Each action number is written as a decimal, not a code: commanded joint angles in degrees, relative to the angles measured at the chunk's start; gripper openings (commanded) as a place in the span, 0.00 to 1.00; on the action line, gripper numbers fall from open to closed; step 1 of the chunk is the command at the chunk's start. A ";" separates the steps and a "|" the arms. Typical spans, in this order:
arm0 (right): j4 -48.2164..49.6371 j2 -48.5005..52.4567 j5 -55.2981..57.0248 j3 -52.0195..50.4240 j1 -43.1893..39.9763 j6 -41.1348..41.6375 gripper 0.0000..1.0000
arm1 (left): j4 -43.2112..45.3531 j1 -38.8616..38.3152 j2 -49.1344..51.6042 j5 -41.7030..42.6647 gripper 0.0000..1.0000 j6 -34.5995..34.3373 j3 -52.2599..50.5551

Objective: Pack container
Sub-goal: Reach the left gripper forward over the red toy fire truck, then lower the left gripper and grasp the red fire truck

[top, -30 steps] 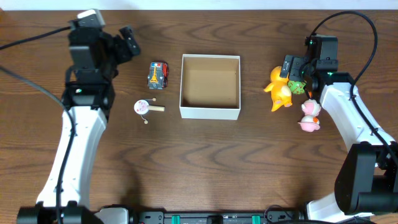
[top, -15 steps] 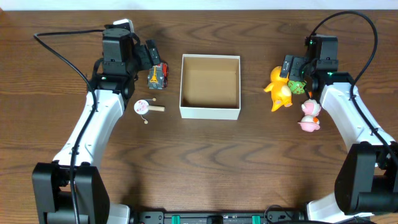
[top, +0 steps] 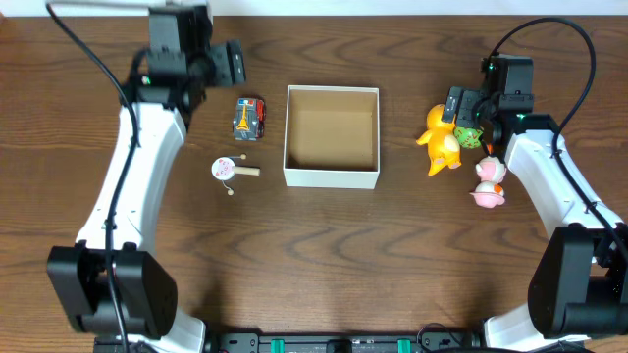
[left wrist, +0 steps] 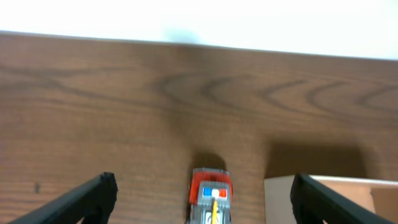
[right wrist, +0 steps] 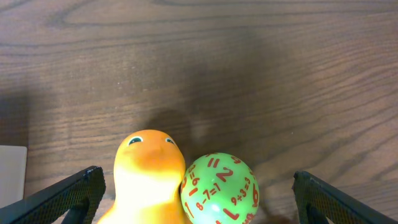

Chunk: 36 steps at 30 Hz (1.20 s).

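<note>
Left gripper [top: 234, 65] open by toy car [top: 249, 118]; right gripper [top: 458, 106] open over orange duck [top: 442, 143] and green ball [top: 468, 135]; container [top: 332, 177] mid-worktop.

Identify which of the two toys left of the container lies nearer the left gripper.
The toy car beside the container's left wall, directly ahead of the left gripper; the round white toy with a wooden handle lies farther off.

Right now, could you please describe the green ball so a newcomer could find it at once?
Start at the square white-walled box with a brown cardboard interior, mid-table. On its right-arm side lies an orange toy duck; the small green ball sits against the duck's far side. Alone among its neighbours, it is round and printed with red numbers and sums.
</note>
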 commanded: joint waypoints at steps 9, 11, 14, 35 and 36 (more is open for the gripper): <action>-0.04 0.07 0.35 1.11 -0.37 0.98 0.99 | -21.00 0.26 13.55 -0.72 0.69 2.03 25.66; -0.04 0.07 0.33 1.11 -0.37 0.98 0.99 | -24.37 0.24 15.76 -0.61 0.67 1.99 26.56; -0.04 0.07 0.33 1.11 -0.37 0.98 0.99 | -28.74 0.24 18.58 0.70 0.67 1.60 26.53; -0.07 0.07 0.33 1.11 -0.37 0.98 0.99 | -30.40 -0.13 30.88 2.84 0.76 1.60 26.40; -0.07 0.07 0.33 1.11 -0.37 0.98 0.99 | -30.45 -0.22 31.52 2.84 0.76 1.62 26.40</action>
